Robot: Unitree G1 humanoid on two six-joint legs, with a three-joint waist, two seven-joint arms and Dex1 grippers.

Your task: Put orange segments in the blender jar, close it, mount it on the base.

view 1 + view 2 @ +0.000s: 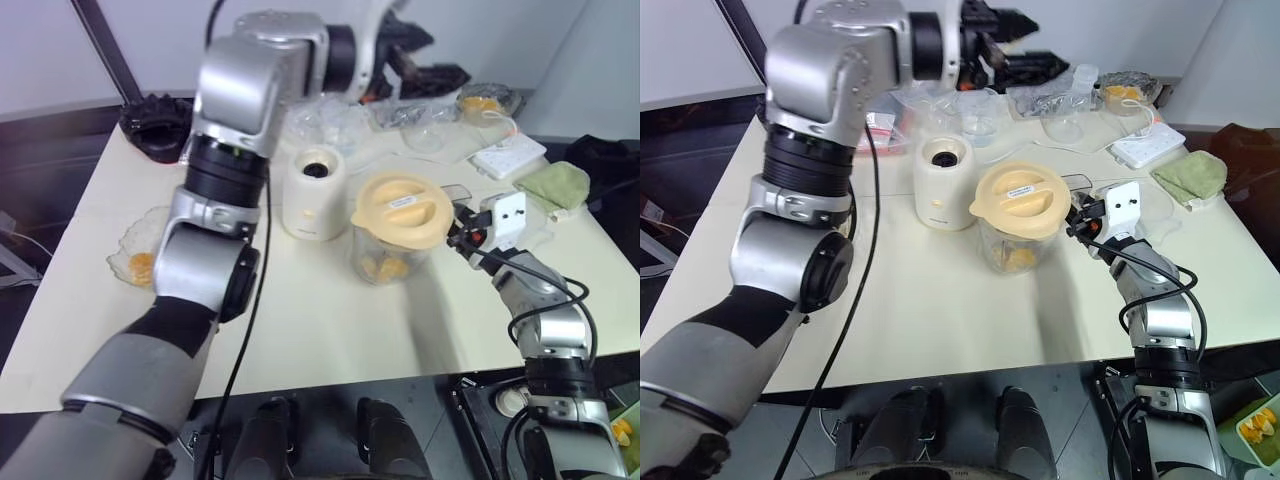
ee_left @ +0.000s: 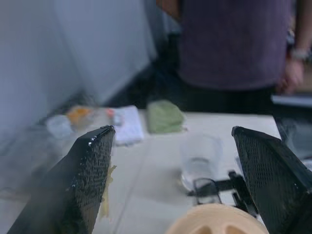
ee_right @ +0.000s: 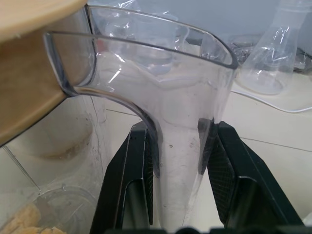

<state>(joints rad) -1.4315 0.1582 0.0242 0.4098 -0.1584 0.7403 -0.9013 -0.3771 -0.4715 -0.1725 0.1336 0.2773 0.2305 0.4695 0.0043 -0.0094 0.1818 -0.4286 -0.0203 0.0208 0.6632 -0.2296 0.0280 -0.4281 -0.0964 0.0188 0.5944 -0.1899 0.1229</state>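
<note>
Two steps look done: orange segments [image 1: 383, 266] lie inside the blender jar [image 1: 1015, 245] and the lid [image 1: 1020, 200] sits on it, just beside the base [image 1: 945, 183]. We should lift straight, then lower onto the socket. Our right gripper [image 3: 178, 146] clasps the jar's handle; our left gripper [image 2: 195, 161] hangs spread wide above, holding nothing.

Cream table [image 1: 330, 320] against pale wall [image 1: 60, 50], dark floor [image 1: 30, 190].

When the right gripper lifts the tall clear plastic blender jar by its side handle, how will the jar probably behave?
The tall clear plastic blender jar looks rigid, so its handle, clamped between the right gripper fingers, should not flex. Lifted from one side, it may tilt away. The orange segments lie low, probably steadying it.
</note>
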